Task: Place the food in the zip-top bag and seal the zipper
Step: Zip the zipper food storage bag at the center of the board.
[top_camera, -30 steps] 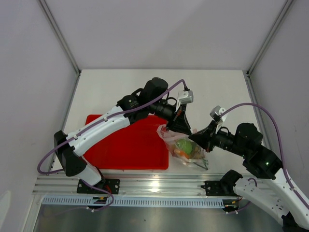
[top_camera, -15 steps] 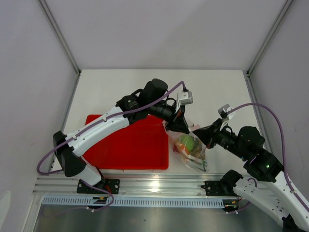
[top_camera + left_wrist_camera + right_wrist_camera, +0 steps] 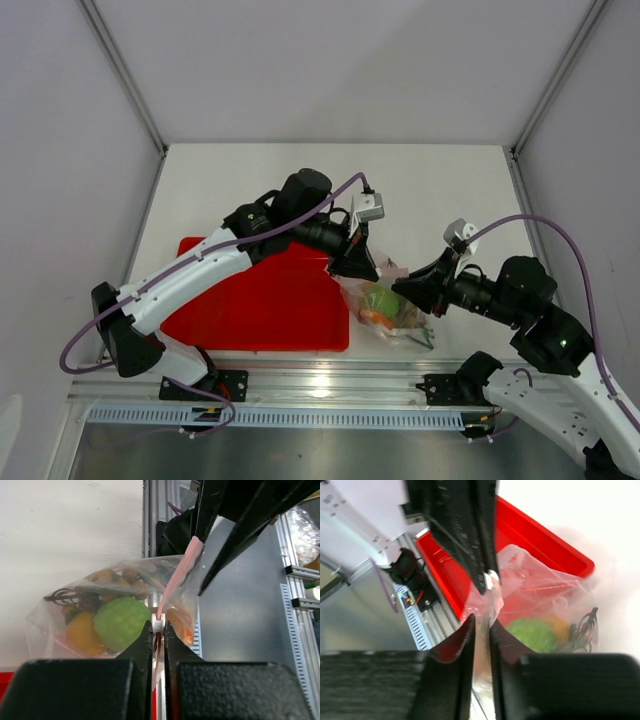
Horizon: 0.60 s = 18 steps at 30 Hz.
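The zip-top bag (image 3: 388, 306) hangs between my two grippers just right of the red tray. Inside it I see the food: a green ball (image 3: 122, 622), a yellow-orange ball (image 3: 80, 632), small tan balls (image 3: 114, 575) and dark stalks. My left gripper (image 3: 356, 266) is shut on the white slider of the pinkish zipper (image 3: 176, 577); the grip shows in the left wrist view (image 3: 158, 625). My right gripper (image 3: 402, 288) is starting to open on the bag's top edge at the strip's other end, which shows in the right wrist view (image 3: 481, 625). The meat slab is hidden.
The red tray (image 3: 250, 300) lies left of the bag, under my left arm, and also shows in the right wrist view (image 3: 542, 540). The aluminium rail (image 3: 320, 385) runs along the table's near edge, just below the bag.
My left gripper has slid a little to the left along the bag's top. My right gripper and the bag drew right, then came back left.
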{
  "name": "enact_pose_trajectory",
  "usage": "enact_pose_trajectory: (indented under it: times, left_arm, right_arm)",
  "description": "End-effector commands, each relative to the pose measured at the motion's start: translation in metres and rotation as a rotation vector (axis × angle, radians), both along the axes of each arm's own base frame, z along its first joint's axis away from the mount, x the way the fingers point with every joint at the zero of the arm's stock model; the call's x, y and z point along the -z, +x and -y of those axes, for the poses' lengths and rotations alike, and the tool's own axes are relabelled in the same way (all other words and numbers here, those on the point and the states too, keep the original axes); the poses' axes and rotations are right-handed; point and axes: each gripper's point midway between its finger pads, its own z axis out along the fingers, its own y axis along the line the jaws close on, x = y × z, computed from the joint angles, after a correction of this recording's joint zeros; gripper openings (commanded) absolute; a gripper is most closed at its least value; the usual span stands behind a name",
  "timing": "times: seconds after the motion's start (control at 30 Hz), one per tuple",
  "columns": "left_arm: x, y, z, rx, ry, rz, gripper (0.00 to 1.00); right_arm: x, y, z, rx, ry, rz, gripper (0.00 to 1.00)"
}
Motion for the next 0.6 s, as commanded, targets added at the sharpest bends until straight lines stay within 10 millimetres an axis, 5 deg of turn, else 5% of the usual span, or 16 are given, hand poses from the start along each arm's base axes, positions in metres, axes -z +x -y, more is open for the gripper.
enact_pose_trajectory:
  times: [0.0, 0.3, 0.57]
  left_arm:
    - [-0.024, -0.012, -0.007, 0.037, -0.067, -0.019, 0.01]
    - [-0.030, -0.023, -0.007, 0.088, -0.102, -0.047, 0.01]
    - [-0.031, -0.029, -0.009, 0.099, -0.110, -0.048, 0.01]
  right_arm:
    - [-0.029, -0.019, -0.005, -0.133, 0.005, 0.096, 0.24]
    - [-0.024, -0.013, -0.020, -0.203, -0.067, 0.056, 0.29]
    - [-0.022, -0.006, -0.029, -0.215, -0.063, 0.040, 0.22]
